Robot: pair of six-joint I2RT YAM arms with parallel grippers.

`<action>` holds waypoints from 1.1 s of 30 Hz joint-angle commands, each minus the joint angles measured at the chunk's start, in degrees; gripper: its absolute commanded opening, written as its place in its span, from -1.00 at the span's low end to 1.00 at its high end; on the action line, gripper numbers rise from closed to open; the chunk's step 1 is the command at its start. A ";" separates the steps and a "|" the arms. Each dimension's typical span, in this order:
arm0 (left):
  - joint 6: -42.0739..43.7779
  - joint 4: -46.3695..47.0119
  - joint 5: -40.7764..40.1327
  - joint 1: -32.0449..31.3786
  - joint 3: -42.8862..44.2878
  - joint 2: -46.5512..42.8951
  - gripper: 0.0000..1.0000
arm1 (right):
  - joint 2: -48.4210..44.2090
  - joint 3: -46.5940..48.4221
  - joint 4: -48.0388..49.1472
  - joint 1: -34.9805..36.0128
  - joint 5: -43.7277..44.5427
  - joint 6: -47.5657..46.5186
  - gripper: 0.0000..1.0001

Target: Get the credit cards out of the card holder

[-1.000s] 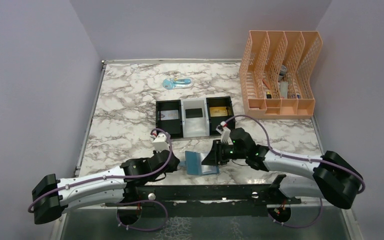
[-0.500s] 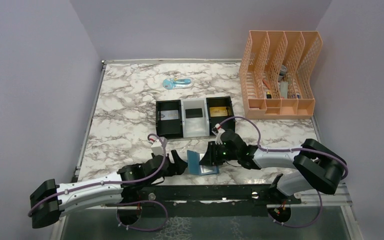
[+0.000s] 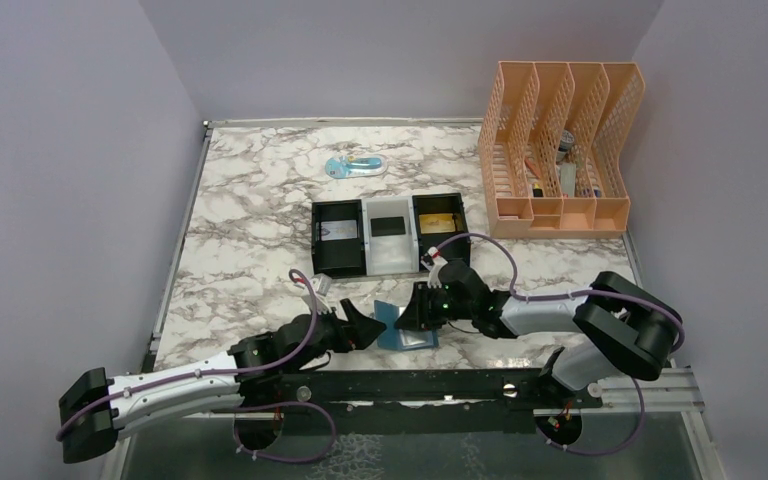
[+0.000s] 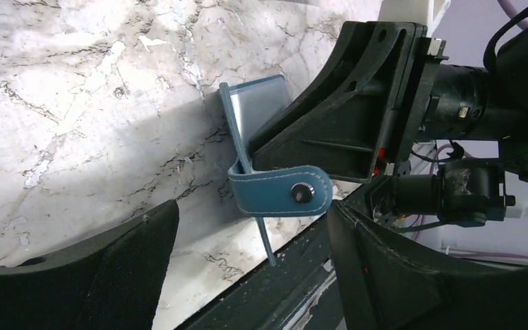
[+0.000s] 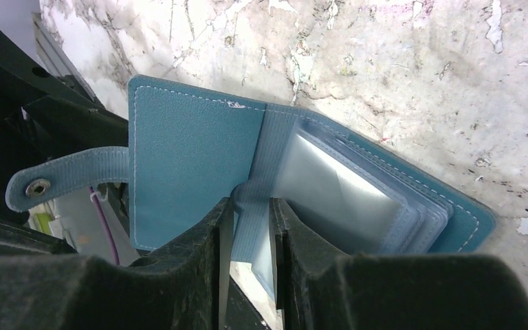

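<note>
**Progress.** The card holder [image 5: 199, 158] lies opened at the near edge of the counter [image 3: 250, 220], between the two arms. It is pinched at its inner spine by the right end effector [image 5: 251, 206], whose jaws are nearly closed on it. The left end effector [image 4: 253, 220] stands wide open beside the raised cover, and nothing is held in it. Flat card-like items [image 3: 391, 225] are seen in the three-compartment tray [image 3: 390, 260], so extraction is judged well advanced. Whether the sleeves [image 5: 344, 185] hold another card cannot be told.

**Materials.** The covers are teal, stitched and leather-like, with a paler lining. The strap [image 4: 282, 192] is round-ended and fitted with a metal snap. The sleeves are clear, glossy and flexible.
</note>
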 commanded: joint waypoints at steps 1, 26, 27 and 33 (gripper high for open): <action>-0.42 4.30 0.94 0.11 -1.83 0.89 0.54 | 0.96 -1.35 -3.06 0.33 1.91 -0.58 -0.46; 1.81 9.57 2.20 0.12 0.70 10.44 -0.77 | -25.20 -1.31 -23.13 0.21 16.29 0.48 -0.18; 1.81 9.72 2.28 0.16 0.70 10.53 -0.82 | -25.48 -2.10 -21.37 0.25 14.68 -0.03 -0.15; 1.39 7.31 2.19 0.11 1.91 11.82 -0.95 | -20.40 -1.43 -22.02 0.24 9.57 0.89 -0.07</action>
